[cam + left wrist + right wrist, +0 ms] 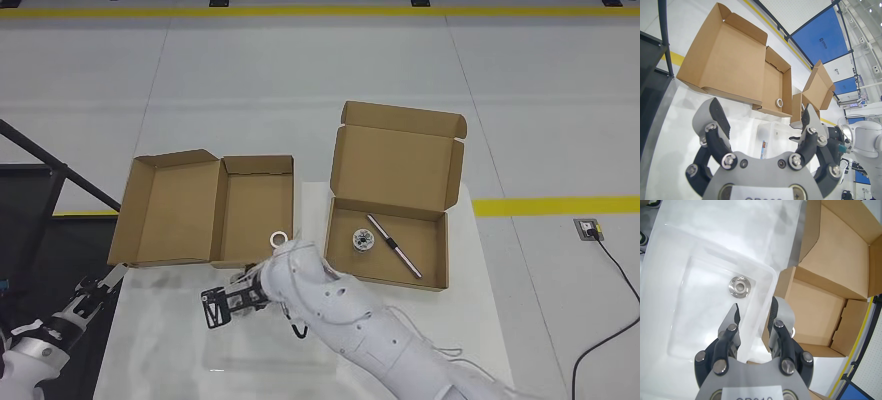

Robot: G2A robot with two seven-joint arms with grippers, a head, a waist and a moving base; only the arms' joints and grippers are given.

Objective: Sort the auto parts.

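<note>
Leftmost, left gripper [762, 117]: we see it over the table's [160, 340] left edge, short of the left box, with its fingers [719, 113] spread wide and nothing between them.
Left box [180, 210]: an open cardboard box, its lid laid out flat to the left and its shallow tray to the right.
Ring [780, 102]: a small metal ring lying flat on the floor of the left box's tray, in the corner nearest the right box.
Clear tray [770, 275]: a see-through plastic tray on the table, in front of the gap between the two boxes.
Flanged part [739, 287]: a round metal part with a centre hole, flat on the clear tray's floor near a corner.
Right gripper [754, 312]: we find it above the clear tray's edge, just short of the flanged part, its fingers moderately parted and gripping nothing.
Right box [395, 165]: open, with its lid standing up behind.
Round part [362, 240]: on the right box's floor, left side.
Rod [393, 245]: a thin metal rod lying slantwise just right of the round part.
</note>
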